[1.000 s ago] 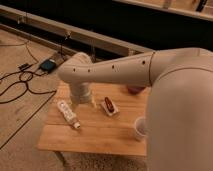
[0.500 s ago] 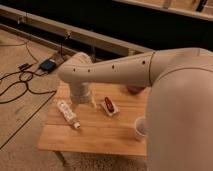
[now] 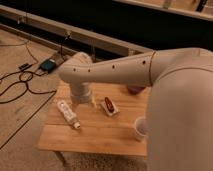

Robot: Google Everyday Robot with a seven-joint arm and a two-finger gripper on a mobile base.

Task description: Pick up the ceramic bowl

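The arm (image 3: 150,70), white and by far the largest thing I see, enters from the right of the worktop (image 3: 100,134), crosses above its far half, bends at a rounded joint over its far left corner and turns down toward the wood. The worktop is a small, pale wooden table standing on a speckled floor, and its right end is covered by the arm. Black cables (image 3: 20,85) loop across the floor to the left of the worktop, and a small dark box (image 3: 48,64) lies on the floor beyond its far left corner. The gripper (image 3: 91,102) sits at the lower end of the downturned arm section, well above the far left part of the worktop. From here I cannot tell whether it is open or closed, and I see nothing held in it. A white tube (image 3: 67,113) lies flat on the left part of the worktop, angled from the far left toward the near middle, below the level of the gripper. The ceramic bowl (image 3: 134,90), dark maroon, stands at the far edge of the worktop right of its centre, mostly hidden behind the arm and well apart from the gripper. A pale cup (image 3: 140,129) stands upright near the worktop's near right edge, partly covered by the arm. A small red item on a white wrapper (image 3: 109,105) lies near the worktop's centre.
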